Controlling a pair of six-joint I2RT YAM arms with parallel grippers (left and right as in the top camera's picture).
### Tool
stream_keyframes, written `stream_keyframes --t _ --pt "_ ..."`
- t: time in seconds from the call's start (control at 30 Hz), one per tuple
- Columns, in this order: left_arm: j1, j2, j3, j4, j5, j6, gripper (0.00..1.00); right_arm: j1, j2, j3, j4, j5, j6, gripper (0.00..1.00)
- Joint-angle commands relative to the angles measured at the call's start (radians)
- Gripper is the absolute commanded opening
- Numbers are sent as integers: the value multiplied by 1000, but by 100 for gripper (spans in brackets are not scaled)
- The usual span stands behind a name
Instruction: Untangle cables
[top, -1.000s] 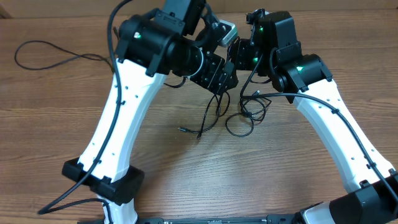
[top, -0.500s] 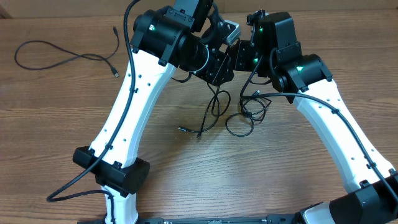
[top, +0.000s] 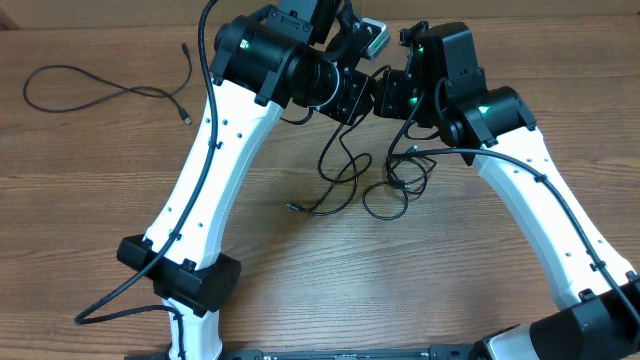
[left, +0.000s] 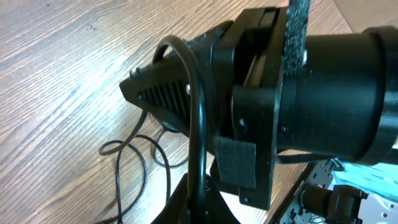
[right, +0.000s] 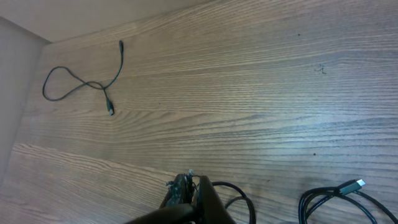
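A tangle of thin black cables (top: 385, 180) lies on the wooden table between my two arms, and one loose end (top: 292, 208) trails out to the left. Above it, my left gripper (top: 362, 88) is shut on a black cable (left: 200, 124) that rises straight out of its fingers (left: 199, 202). My right gripper (top: 385, 92) sits close beside the left one. In the right wrist view it (right: 194, 185) is shut on a thin cable strand, with a loop (right: 233, 185) curling out behind it. A silver-tipped connector (right: 356, 184) lies at the lower right.
A separate black cable (top: 100, 95) lies on its own at the far left of the table, also visible in the right wrist view (right: 81, 87). The right arm's black wrist housing (left: 336, 87) fills the left wrist view, very close to my left fingers.
My left gripper has shut on a cable and moved toward the back of the table. The strands under it have been drawn up and spread into wider loops. The right arm has held still.
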Motion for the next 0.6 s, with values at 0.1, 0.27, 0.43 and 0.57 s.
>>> stream_keyframes --t 0.1,0.27,0.43,0.57 --pt "-4 3 2 32 -2 2 4 2 -1 12 -27 -6 4 4" --pt "32 -21 19 54 -27 -45 4 -3 -8 12 -72 -11 4 38" --pt "122 -60 19 31 -91 -150 4 -63 -70 54 -127 -103 4 88" --pt "187 -100 19 37 45 -148 4 -141 -134 72 -174 -133 4 100"
